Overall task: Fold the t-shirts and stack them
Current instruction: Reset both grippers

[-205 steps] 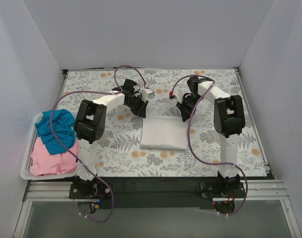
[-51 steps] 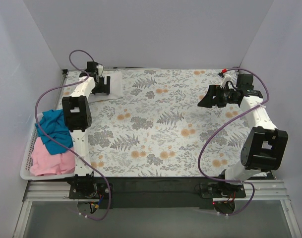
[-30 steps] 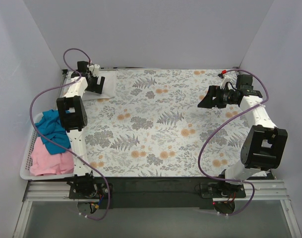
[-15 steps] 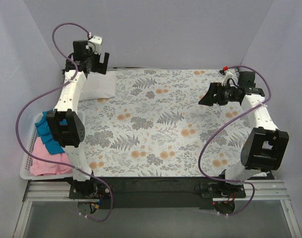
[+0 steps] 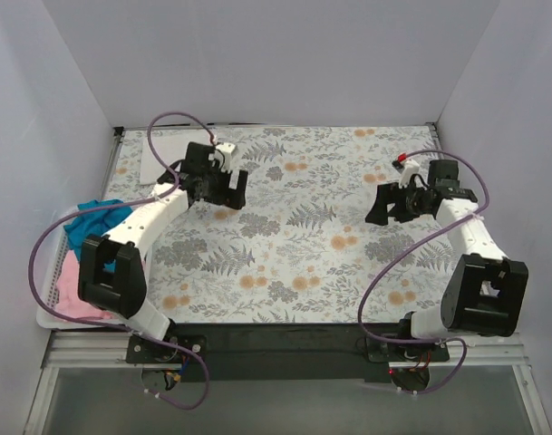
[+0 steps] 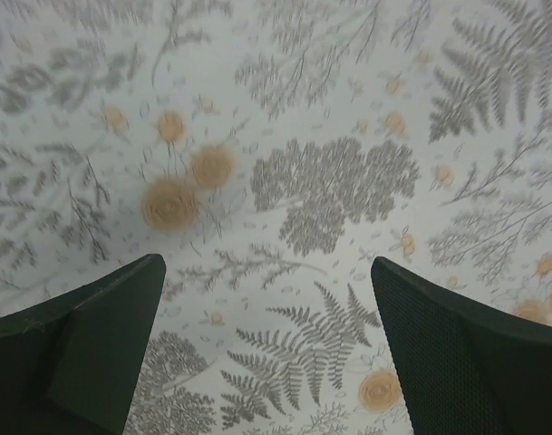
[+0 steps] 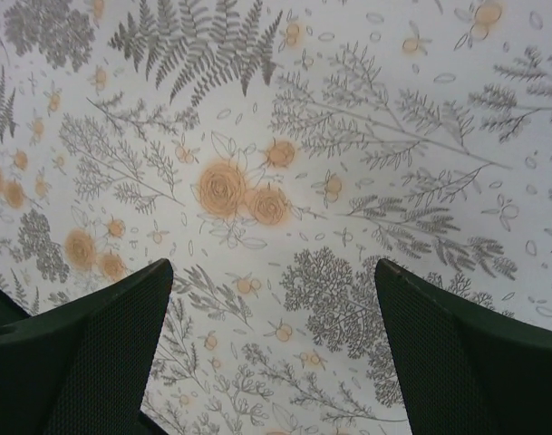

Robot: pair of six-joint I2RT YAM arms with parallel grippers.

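Nearest, at the left edge toward the near corner: white slotted basket (image 5: 51,317) holding the pink t-shirt (image 5: 65,274), with the teal t-shirt (image 5: 96,220) heaped on its far side. Further in, above the bare floral table cover (image 5: 294,263): left gripper (image 6: 265,265) and right gripper (image 7: 274,267), both spread wide, holding nothing. At the far left corner: folded white t-shirt (image 5: 156,159), partly hidden behind the left arm.

Likely snags: pinching teal and pink together, since tangled in one heap; catching a basket slot; dragging fresh cloth across the white one and undoing its fold.

Shirts soft, limp and matte, creased in the heap, flat and squared where folded. Basket of rigid, ribbed plastic. Cover smooth, printed with grey ferns and orange blossoms. Finger pads (image 6: 457,353) black, finely dimpled.
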